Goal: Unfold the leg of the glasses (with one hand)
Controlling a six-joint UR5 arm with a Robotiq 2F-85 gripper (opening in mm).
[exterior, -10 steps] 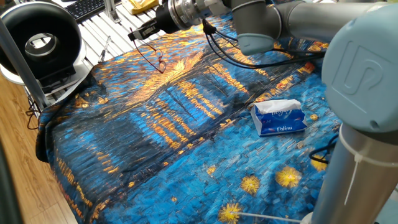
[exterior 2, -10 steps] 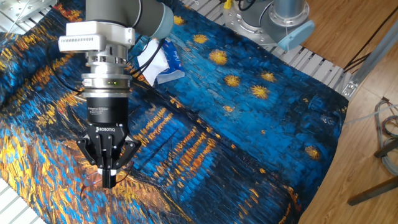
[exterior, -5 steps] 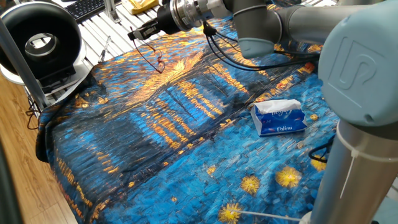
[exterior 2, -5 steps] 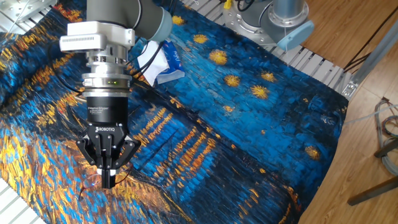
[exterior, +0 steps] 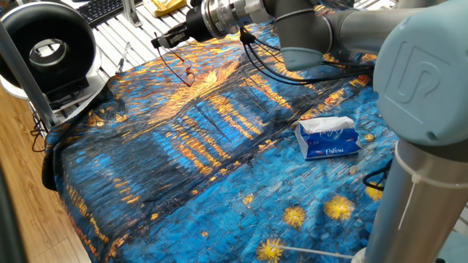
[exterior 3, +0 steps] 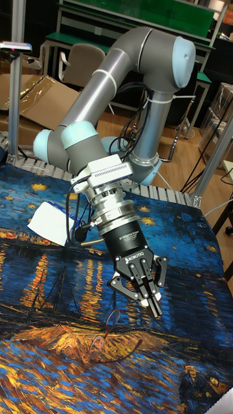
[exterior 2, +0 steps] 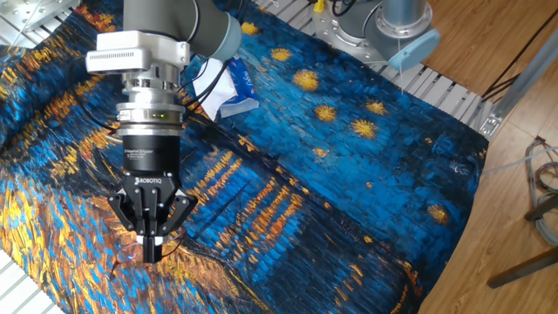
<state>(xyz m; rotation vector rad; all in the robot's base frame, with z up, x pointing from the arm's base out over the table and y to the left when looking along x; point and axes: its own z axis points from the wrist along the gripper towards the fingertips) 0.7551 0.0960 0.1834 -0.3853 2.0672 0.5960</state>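
The glasses [exterior: 187, 74] are a small dark reddish wire frame lying on the painted cloth near its far edge. In the tall fixed view the glasses [exterior 3: 114, 325] lie just left of and below the fingertips. The leg [exterior: 172, 61] is a thin dark wire running from the frame up to my gripper [exterior: 156, 41]. The gripper [exterior 3: 157, 310] points mostly sideways, tilted slightly down, with its fingers pressed together, apparently pinching the leg's end. In the other fixed view the gripper [exterior 2: 151, 254] hides most of the glasses.
A blue tissue pack [exterior: 327, 138] lies on the cloth [exterior: 190, 161] to the right, well away from the gripper. A black round fan [exterior: 45, 50] stands off the cloth's left corner. Black cables [exterior: 278, 69] hang from the arm above the cloth.
The gripper has crept only a few pixels, still shut; the glasses lie almost where they were.
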